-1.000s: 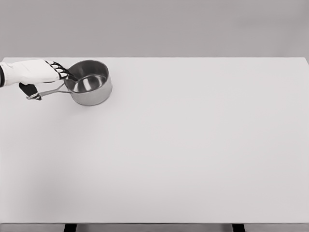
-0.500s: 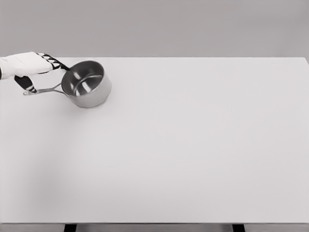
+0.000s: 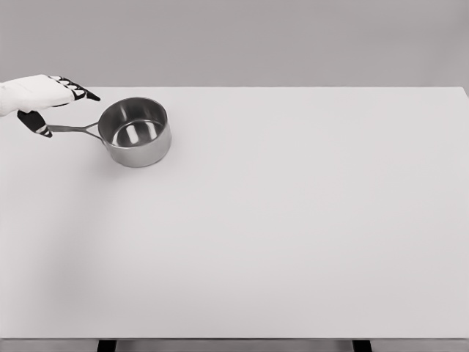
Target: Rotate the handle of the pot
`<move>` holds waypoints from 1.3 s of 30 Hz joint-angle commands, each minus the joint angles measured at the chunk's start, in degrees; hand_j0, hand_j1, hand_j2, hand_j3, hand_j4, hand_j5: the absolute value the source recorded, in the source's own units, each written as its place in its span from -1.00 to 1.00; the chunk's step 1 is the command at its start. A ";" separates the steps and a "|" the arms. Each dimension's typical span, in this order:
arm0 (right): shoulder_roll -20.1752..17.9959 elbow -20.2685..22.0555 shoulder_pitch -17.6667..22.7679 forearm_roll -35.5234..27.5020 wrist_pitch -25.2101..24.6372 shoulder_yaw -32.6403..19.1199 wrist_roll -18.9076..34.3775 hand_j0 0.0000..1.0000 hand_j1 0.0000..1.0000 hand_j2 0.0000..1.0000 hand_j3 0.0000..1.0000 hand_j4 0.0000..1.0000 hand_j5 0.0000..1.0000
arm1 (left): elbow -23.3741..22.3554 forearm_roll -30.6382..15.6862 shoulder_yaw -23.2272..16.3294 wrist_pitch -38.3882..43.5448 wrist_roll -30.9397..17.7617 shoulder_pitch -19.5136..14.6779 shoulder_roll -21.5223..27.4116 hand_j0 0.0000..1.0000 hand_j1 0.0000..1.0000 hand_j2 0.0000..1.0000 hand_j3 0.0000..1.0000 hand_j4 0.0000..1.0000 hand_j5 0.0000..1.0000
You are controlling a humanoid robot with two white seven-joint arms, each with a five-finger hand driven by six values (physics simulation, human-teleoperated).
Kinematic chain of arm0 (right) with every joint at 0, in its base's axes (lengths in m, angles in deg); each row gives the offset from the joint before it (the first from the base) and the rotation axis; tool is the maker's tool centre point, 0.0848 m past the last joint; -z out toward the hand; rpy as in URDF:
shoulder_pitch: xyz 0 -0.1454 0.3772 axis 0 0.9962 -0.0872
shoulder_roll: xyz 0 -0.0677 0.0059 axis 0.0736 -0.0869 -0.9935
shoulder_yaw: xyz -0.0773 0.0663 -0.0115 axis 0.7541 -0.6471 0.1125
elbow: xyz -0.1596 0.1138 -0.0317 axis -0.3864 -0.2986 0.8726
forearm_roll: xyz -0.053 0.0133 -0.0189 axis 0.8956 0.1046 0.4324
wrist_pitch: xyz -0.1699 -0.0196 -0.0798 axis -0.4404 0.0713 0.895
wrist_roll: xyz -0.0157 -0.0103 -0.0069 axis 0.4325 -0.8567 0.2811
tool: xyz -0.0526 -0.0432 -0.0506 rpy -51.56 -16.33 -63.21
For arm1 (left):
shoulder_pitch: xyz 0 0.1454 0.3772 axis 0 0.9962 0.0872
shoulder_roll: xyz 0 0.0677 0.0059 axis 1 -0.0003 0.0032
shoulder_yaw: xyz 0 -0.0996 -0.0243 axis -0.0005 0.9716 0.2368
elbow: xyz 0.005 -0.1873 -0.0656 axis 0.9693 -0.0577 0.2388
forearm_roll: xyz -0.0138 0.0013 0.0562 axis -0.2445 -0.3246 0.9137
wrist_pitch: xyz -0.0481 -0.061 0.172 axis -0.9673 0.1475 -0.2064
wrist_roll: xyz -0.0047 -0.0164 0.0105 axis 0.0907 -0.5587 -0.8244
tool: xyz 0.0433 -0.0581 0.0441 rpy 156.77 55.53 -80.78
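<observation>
A steel pot (image 3: 136, 132) stands upright on the white table (image 3: 278, 220) at the far left. Its thin handle (image 3: 72, 129) points straight left. My left hand (image 3: 63, 111) comes in from the left edge and hovers over the handle's outer end. The fingers (image 3: 79, 92) stretch out toward the pot above the handle, and the dark thumb (image 3: 35, 123) hangs down by the handle's tip. The hand is open and nothing is gripped. I cannot tell whether the thumb touches the handle's tip. The right arm is out of view.
The table's far edge (image 3: 293, 88) runs just behind the pot, with a grey wall beyond. The table's left edge lies close to the handle's end. Dark table legs (image 3: 107, 345) show at the bottom.
The handle has swung from pointing lower left to straight left. The pot tilted briefly and now sits flat, slightly nearer. My left hand has pulled back left and up, fingers off the rim.
</observation>
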 commanded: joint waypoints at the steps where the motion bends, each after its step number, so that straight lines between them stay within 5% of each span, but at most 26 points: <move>1: -0.01 -0.01 0.00 -0.02 0.01 0.01 0.02 1.00 1.00 1.00 1.00 1.00 1.00 | -0.39 -0.18 0.14 0.44 0.03 0.00 -0.27 0.98 0.98 0.98 0.98 0.98 0.98; 15: -0.01 -0.01 0.00 -0.02 0.01 0.01 0.02 1.00 1.00 1.00 1.00 1.00 1.00 | -3.91 -0.79 0.14 1.32 1.87 -0.79 -1.16 1.00 1.00 1.00 1.00 1.00 1.00; 18: -0.01 -0.01 0.00 -0.02 0.01 0.01 0.02 1.00 1.00 1.00 1.00 1.00 1.00 | 0.22 -2.37 1.90 -3.80 1.87 -0.35 0.78 1.00 1.00 1.00 1.00 1.00 1.00; 21: -0.01 -0.01 0.00 -0.02 0.01 0.01 0.02 1.00 1.00 1.00 1.00 1.00 1.00 | 8.21 -12.36 2.16 -3.80 1.87 2.10 5.34 1.00 1.00 1.00 1.00 1.00 1.00; 23: -0.01 -0.01 0.00 -0.02 0.01 0.01 0.02 1.00 1.00 1.00 1.00 1.00 1.00 | 17.70 -23.55 2.16 -3.80 1.78 5.62 11.06 1.00 1.00 1.00 1.00 1.00 1.00; 27: -0.01 -0.01 0.00 -0.02 0.01 0.01 0.02 1.00 1.00 1.00 1.00 1.00 1.00 | 41.43 -23.73 2.69 -3.80 1.43 11.33 20.55 1.00 1.00 1.00 1.00 1.00 1.00; 39: -0.01 -0.01 0.00 -0.02 0.01 0.01 0.02 1.00 1.00 1.00 1.00 1.00 1.00 | 42.41 -23.82 2.51 -3.80 1.17 20.83 18.01 1.00 1.00 1.00 1.00 1.00 1.00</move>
